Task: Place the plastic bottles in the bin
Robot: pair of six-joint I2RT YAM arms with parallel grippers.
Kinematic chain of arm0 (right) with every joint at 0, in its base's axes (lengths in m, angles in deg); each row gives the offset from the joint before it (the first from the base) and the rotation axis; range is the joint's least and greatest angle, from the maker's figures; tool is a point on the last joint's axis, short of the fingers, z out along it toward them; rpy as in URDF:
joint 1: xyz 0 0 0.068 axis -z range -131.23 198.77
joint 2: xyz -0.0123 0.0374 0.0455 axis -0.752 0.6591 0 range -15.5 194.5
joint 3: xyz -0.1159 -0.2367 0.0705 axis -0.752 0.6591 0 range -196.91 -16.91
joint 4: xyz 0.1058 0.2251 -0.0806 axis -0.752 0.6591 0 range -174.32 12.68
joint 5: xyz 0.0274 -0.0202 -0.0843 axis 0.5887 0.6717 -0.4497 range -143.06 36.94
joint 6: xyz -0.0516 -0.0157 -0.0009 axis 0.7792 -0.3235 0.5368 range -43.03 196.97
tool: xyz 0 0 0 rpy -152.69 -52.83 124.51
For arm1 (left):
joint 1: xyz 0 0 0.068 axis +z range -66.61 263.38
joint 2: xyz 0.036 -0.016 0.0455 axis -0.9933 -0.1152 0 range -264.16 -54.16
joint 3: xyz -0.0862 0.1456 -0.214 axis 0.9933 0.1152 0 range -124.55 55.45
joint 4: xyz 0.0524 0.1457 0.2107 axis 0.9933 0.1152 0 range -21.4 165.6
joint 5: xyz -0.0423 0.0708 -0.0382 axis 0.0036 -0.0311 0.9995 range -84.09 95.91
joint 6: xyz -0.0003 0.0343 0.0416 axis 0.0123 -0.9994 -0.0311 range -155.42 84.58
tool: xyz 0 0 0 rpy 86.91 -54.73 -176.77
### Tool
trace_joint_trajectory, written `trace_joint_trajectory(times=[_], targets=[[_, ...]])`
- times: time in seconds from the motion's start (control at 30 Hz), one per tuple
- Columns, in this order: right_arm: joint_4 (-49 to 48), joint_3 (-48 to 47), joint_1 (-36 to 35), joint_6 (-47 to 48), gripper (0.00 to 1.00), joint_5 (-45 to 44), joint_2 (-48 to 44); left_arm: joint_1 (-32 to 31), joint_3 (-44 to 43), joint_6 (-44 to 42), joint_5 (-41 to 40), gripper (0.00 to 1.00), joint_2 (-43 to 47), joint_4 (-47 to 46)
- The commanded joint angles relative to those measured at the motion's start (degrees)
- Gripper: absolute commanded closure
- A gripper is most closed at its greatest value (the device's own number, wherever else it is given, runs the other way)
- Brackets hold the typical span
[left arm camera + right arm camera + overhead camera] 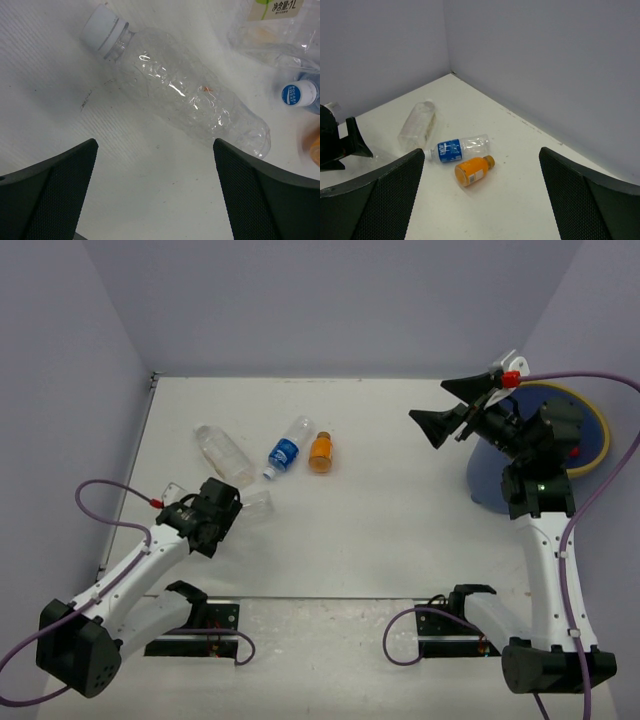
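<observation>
I am hovering my spread left gripper over the clear bottle at twelve o'clock; next it needs lowering and pinching shut, then the bin.

Right end effector spread wide, gripping nothing; beyond it, lying flat on the white table, three bottles; nearest, an orange bottle; just beside it, a blue-labelled clear bottle, white cap pointing left; farther off, near that cap, a larger clear bottle.
</observation>
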Motion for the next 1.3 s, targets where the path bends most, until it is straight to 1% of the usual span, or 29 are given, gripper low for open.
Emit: trace_joint_trajectory(times=[0.0, 0.07, 0.23, 0.33, 0.47, 0.7, 0.73, 0.8, 0.83, 0.87, 0.9, 0.93, 1.0, 1.03, 1.1, 1.13, 1.17, 1.23, 1.27], targets=[[-2.26, 0.13, -0.21, -0.22, 0.01, 0.21, -0.27, 0.68, -1.33, 8.28, -5.47, 0.00, -0.78, 1.34], [-2.05, 0.10, -0.21, 0.10, 0.01, 0.52, -0.11, 1.30, -2.23, 9.92, -6.68, 0.00, -1.76, 0.68], [-2.86, 0.75, -0.21, -0.26, 0.01, 0.35, 0.32, 2.95, -1.88, 10.63, -7.21, 0.00, -4.81, -4.59], [-2.57, 0.57, -0.21, -0.15, 0.01, -0.45, 0.61, 5.26, 0.25, 11.43, -4.80, 0.00, -7.17, -9.60], [-3.47, 1.00, -0.21, -0.56, 0.01, -0.97, 0.85, 6.61, 3.00, 12.83, -2.43, 0.00, -11.17, -14.47], [-4.56, 1.63, -0.21, -1.22, 0.01, 0.32, 2.51, 7.70, 3.42, 13.28, -1.93, 0.00, -16.61, -15.27], [-4.43, 1.56, -0.21, -1.22, 0.01, 0.39, 2.79, 7.77, 3.55, 13.35, -1.99, 0.02, -17.03, -15.20], [-4.13, 1.55, -0.21, -1.46, 0.01, 0.79, 3.13, 7.79, 3.88, 13.44, -1.87, 0.11, -17.20, -14.87], [-4.13, 1.62, -0.21, -1.79, 0.01, 0.92, 3.07, 7.79, 4.01, 13.38, -1.61, 0.20, -17.01, -14.61], [-4.06, 1.56, -0.21, -2.12, 0.01, 1.01, 3.06, 7.79, 4.10, 13.23, -1.57, 0.21, -16.77, -14.57], [-3.78, 1.43, -0.94, -2.71, 0.01, 1.21, 2.87, 7.79, 4.16, 12.42, -1.24, 0.30, -16.20, -14.45], [-3.46, 1.29, -1.87, -3.36, 0.01, 1.44, 2.64, 7.79, 4.21, 11.44, -0.82, 0.41, -15.55, -14.31], [-2.92, 1.68, -2.29, -3.41, 0.01, 2.12, 1.45, 7.79, 4.22, 9.00, -0.37, 0.52, -14.50, -13.97], [-2.64, 2.04, -2.64, -3.42, 0.01, 2.36, 1.00, 7.79, 4.15, 7.92, -0.02, 0.61, -13.40, -13.95], [-1.84, 2.50, -3.39, -3.64, 0.01, 2.16, -0.05, 7.70, 3.65, 2.08, 0.71, 0.74, -11.19, -14.21], [-1.76, 2.56, -3.68, -4.13, 0.01, 2.08, -0.50, 7.70, 3.26, 1.60, 0.81, 0.75, -10.16, -14.39], [-1.84, 3.21, -4.33, -5.36, 0.01, 2.00, -1.07, 7.70, 2.27, -3.85, 2.03, 0.79, -8.37, -16.58], [-1.76, 3.40, -5.14, -7.02, 0.01, 2.35, -1.61, 7.70, 0.60, -9.97, 3.54, 0.80, -6.69, -19.06], [-1.82, 4.73, -6.82, -7.87, 0.01, 2.91, -2.17, 7.56, -0.73, -18.89, 6.14, 0.82, -5.21, -21.94]])
